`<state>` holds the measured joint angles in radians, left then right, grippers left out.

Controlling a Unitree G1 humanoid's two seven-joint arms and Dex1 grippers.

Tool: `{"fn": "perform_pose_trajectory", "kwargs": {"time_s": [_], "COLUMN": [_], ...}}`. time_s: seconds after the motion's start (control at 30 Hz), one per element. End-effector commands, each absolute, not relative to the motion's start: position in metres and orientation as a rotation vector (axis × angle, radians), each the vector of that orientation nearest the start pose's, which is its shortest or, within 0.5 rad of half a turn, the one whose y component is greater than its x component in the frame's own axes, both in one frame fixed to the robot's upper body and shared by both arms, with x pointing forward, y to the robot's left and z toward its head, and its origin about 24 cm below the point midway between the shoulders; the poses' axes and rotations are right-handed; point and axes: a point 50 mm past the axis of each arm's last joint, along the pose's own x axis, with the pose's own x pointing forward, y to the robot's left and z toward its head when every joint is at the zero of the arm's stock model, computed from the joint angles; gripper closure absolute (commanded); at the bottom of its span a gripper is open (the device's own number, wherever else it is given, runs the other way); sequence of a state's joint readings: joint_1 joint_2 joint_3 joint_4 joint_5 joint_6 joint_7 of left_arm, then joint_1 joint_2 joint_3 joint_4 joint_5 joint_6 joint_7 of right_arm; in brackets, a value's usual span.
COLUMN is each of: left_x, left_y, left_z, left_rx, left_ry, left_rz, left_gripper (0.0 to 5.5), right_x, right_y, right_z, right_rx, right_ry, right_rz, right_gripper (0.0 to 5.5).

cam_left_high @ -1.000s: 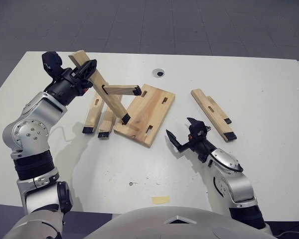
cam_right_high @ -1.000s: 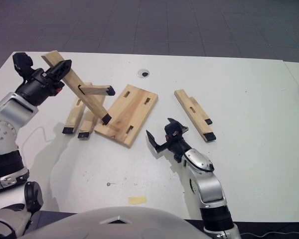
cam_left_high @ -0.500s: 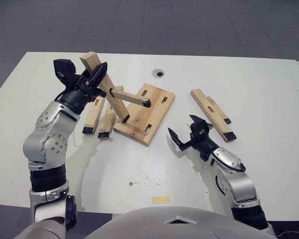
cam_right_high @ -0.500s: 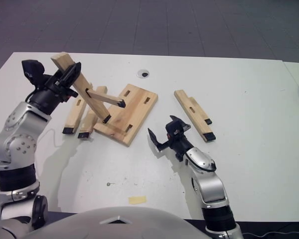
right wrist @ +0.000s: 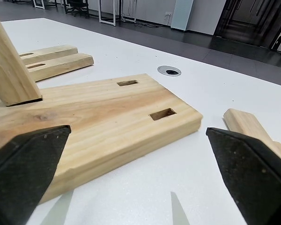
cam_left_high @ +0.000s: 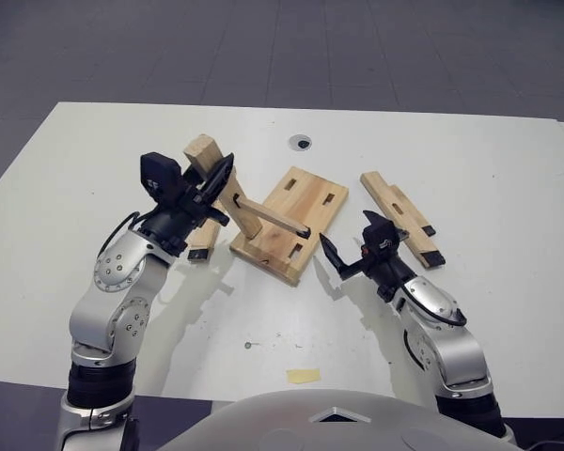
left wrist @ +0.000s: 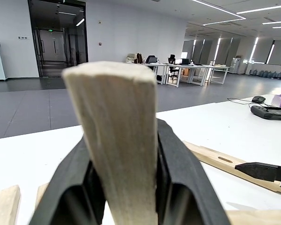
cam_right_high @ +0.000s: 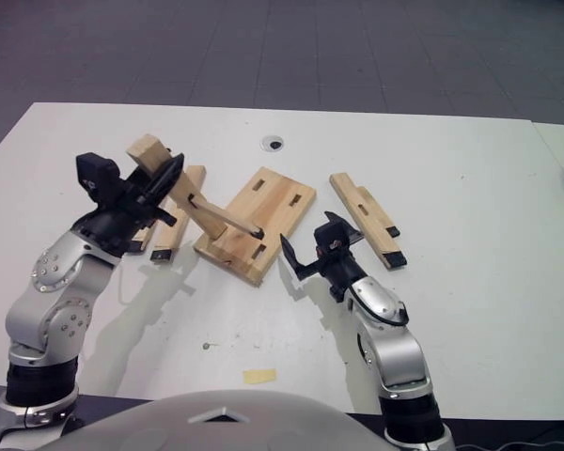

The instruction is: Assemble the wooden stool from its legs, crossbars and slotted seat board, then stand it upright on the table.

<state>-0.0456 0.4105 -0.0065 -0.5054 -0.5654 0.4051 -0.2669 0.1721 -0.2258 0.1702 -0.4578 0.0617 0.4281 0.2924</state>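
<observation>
The left gripper (cam_left_high: 212, 184) is clamped around the upper part of a leg (cam_left_high: 200, 150), which tilts down toward the board (cam_left_high: 312, 192) so that its lower end meets the wood near the board's left side. Whether that end sits in a slot cannot be made out. A crossbar (cam_left_high: 274, 217) juts sideways from the leg's middle and hangs low over the board. This suggests the two are being carried as one sub-assembly and lined up for fitting.

The right gripper (cam_left_high: 346, 231) hovers with its fingers spread just beside the board's right edge, touching nothing. It is probably placed there to steady the board once the leg is pressed in.

The board lies flat and slightly askew in the middle of the table (cam_left_high: 94, 141), slots facing up. Two spare legs (right wrist: 56, 63) lie side by side to its left, and another leg (cam_left_high: 399, 211) with a shorter piece alongside lies to its right, all within easy reach. By this evidence the stool is in the early stage of assembly.
</observation>
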Motion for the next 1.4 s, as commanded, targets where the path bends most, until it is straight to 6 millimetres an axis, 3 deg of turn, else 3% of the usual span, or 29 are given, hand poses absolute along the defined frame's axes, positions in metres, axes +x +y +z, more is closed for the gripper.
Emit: {"fn": "perform_pose_trajectory", "kwargs": {"time_s": [0.03,0.23,0.33,0.5,0.67,0.8,0.87,0.9,1.0,1.07,1.13,1.23,1.4], "left_x": [0.245,0.251,0.259,0.280,0.277,0.283,0.302,0.311,0.329,0.326,0.319,0.307,0.296], "left_y": [0.151,0.144,0.148,0.150,0.150,0.183,0.212,0.223,0.244,0.254,0.254,0.260,0.268], "left_z": [0.123,0.127,0.142,0.223,0.309,0.348,0.332,0.315,0.222,0.161,0.125,0.097,0.076], "left_rx": [0.000,0.012,-0.022,-0.162,-0.248,-0.221,-0.125,-0.078,0.040,0.122,0.145,0.175,0.216], "left_ry": [0.021,-0.017,-0.068,-0.313,-0.531,-0.596,-0.479,-0.381,0.008,0.232,0.367,0.483,0.581], "left_rz": [-0.544,-0.547,-0.513,-0.487,-0.587,-0.501,-0.348,-0.291,-0.217,-0.213,-0.265,-0.303,-0.323], "left_gripper": [4.44,4.44,3.71,2.92,1.98,1.38,1.13,0.90,0.33,0.13,0.13,0.13,0.13], "right_x": [0.213,0.219,0.220,0.224,0.226,0.227,0.227,0.227,0.228,0.228,0.227,0.225,0.223], "right_y": [-0.138,-0.136,-0.140,-0.141,-0.137,-0.136,-0.137,-0.138,-0.138,-0.137,-0.136,-0.135,-0.135], "right_z": [0.064,0.064,0.063,0.061,0.057,0.056,0.054,0.053,0.051,0.050,0.049,0.047,0.045], "right_rx": [-0.151,-0.148,-0.155,-0.155,-0.145,-0.139,-0.140,-0.143,-0.141,-0.139,-0.140,-0.141,-0.134], "right_ry": [0.180,0.163,0.162,0.161,0.163,0.162,0.164,0.164,0.167,0.168,0.172,0.178,0.188], "right_rz": [0.438,0.435,0.417,0.407,0.411,0.406,0.398,0.394,0.383,0.386,0.392,0.399,0.385], "right_gripper": [0.10,0.10,0.10,0.10,0.10,0.10,0.10,0.10,0.10,0.10,0.10,0.10,0.10]}}
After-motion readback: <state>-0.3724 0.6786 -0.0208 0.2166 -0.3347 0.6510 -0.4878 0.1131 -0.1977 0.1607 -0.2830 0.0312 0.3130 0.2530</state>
